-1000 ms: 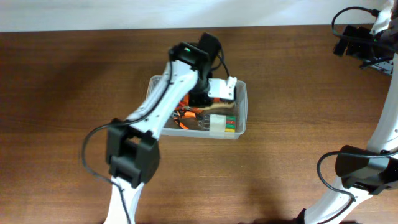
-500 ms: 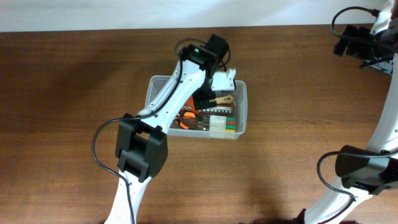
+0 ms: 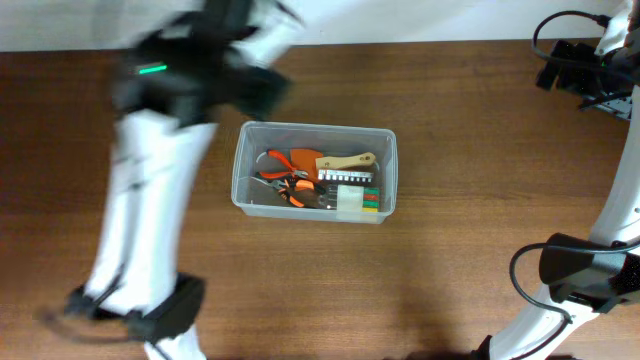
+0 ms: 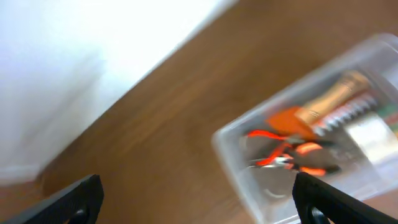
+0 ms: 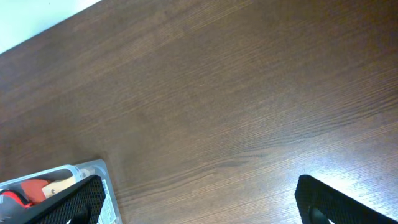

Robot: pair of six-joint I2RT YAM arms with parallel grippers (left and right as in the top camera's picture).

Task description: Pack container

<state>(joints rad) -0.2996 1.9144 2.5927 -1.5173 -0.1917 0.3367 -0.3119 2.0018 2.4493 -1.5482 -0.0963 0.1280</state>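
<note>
The container [image 3: 241, 172], a clear plastic tub, stands mid-table. It holds orange-handled pliers [image 3: 284, 176], a wooden-handled tool [image 3: 346, 162] and a bit set with coloured stripes [image 3: 361, 201]. My left arm [image 3: 165, 85] is a blur at the upper left, away from the tub. In the left wrist view my left gripper [image 4: 199, 198] is open with nothing between its fingers, and the container [image 4: 233, 152] lies off to the right with the pliers [image 4: 287, 155] inside. My right gripper [image 5: 199, 200] is open over bare wood, with the container's corner [image 5: 87, 169] at the left edge.
The right arm [image 3: 575, 65] hangs over the table's far right corner, its base [image 3: 580, 270] at the front right. The left arm's base [image 3: 150, 315] sits at the front left. A white wall [image 4: 81, 56] borders the table's far edge.
The left gripper opened inside the container, leaving the wooden-handled tool there, then swung up and left, clear of the tub. The right arm has not moved.
</note>
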